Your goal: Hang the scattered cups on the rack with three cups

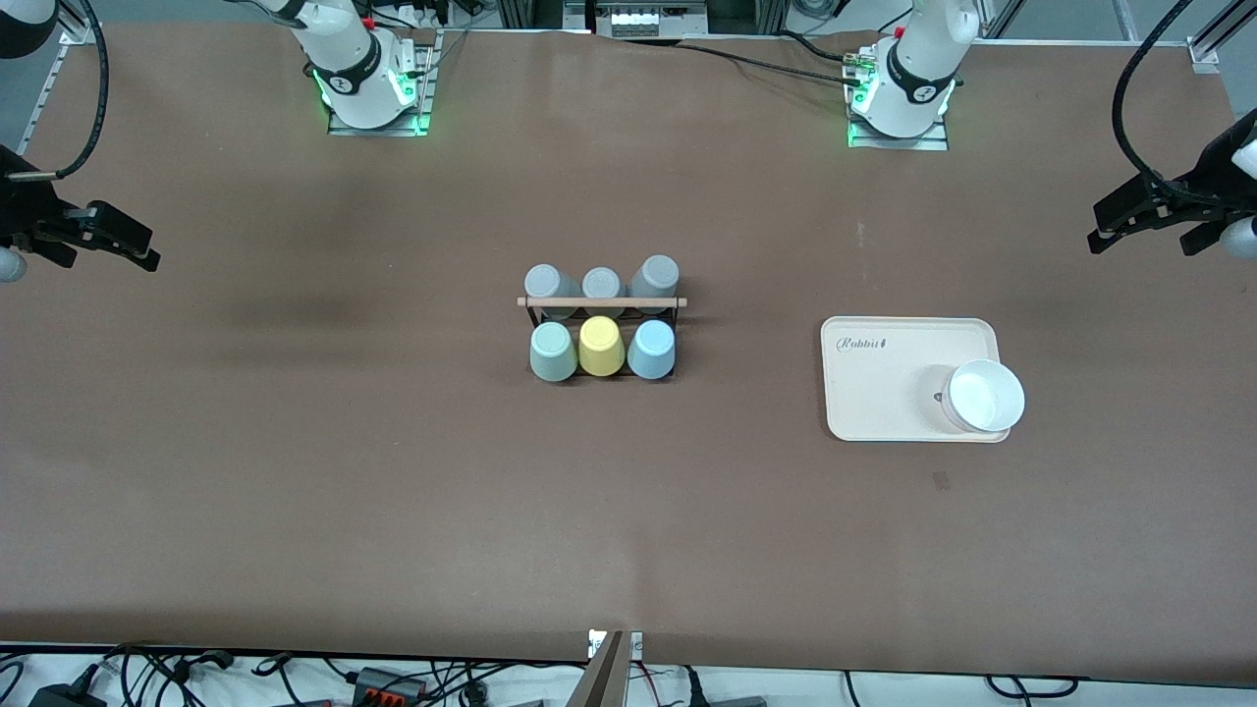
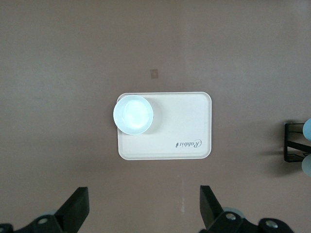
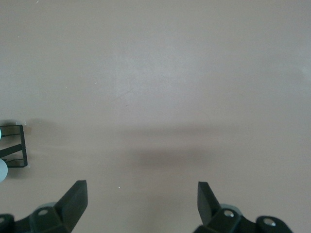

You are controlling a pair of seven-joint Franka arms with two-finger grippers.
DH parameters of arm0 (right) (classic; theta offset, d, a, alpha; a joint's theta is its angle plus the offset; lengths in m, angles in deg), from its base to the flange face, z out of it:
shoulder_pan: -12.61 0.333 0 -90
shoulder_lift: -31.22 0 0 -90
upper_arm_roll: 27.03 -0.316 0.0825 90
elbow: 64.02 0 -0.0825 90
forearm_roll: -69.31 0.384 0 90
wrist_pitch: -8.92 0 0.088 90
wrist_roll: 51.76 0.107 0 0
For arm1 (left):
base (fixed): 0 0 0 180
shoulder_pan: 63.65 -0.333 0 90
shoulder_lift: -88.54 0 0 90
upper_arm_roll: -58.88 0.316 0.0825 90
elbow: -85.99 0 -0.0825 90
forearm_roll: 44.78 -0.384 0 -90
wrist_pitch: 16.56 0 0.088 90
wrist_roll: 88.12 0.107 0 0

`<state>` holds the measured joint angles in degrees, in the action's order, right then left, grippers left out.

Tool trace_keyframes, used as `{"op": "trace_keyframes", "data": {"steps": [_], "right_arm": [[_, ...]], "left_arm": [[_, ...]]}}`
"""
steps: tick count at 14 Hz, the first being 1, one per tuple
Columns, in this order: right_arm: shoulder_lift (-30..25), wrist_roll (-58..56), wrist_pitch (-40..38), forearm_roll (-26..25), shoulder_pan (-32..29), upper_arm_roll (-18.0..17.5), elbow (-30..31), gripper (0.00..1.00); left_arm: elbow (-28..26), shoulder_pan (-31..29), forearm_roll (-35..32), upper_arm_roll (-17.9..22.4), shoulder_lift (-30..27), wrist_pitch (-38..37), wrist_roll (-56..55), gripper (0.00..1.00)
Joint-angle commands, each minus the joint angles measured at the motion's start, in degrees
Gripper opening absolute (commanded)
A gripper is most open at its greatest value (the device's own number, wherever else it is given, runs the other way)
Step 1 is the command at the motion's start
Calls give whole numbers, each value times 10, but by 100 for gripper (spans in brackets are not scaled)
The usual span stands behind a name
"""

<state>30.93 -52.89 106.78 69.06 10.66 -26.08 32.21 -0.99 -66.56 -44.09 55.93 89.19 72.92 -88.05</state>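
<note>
The black wire rack [image 1: 537, 316] with a wooden rod [image 1: 601, 302] across its top stands mid-table. The sage green cup [image 1: 553, 352] and the light blue cup [image 1: 651, 350] sit upside down on its pegs, in the row nearer the front camera, either side of a yellow cup [image 1: 600, 346]. My left gripper [image 1: 1144, 241] is open and empty in the air at the left arm's end of the table. My right gripper [image 1: 98, 250] is open and empty in the air at the right arm's end. The rack's end shows in the left wrist view [image 2: 291, 145] and the right wrist view [image 3: 17, 145].
Three grey cups [image 1: 602, 285] sit upside down on the rack's row nearer the robots. A cream tray [image 1: 884, 393] with a white bowl [image 1: 984, 396] on it lies toward the left arm's end; both also show in the left wrist view, tray [image 2: 184, 126] and bowl [image 2: 133, 114].
</note>
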Motion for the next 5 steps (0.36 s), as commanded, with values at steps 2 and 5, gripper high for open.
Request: {"op": "trace_keyframes", "data": {"steps": [2, 5], "right_arm": [[-10, -23, 1, -1, 0, -1, 10, 100], [-10, -23, 1, -1, 0, -1, 10, 100]], "left_arm": [[5, -7, 12, 0, -4, -10, 6, 100], [5, -7, 12, 1, -3, -10, 6, 100]]}}
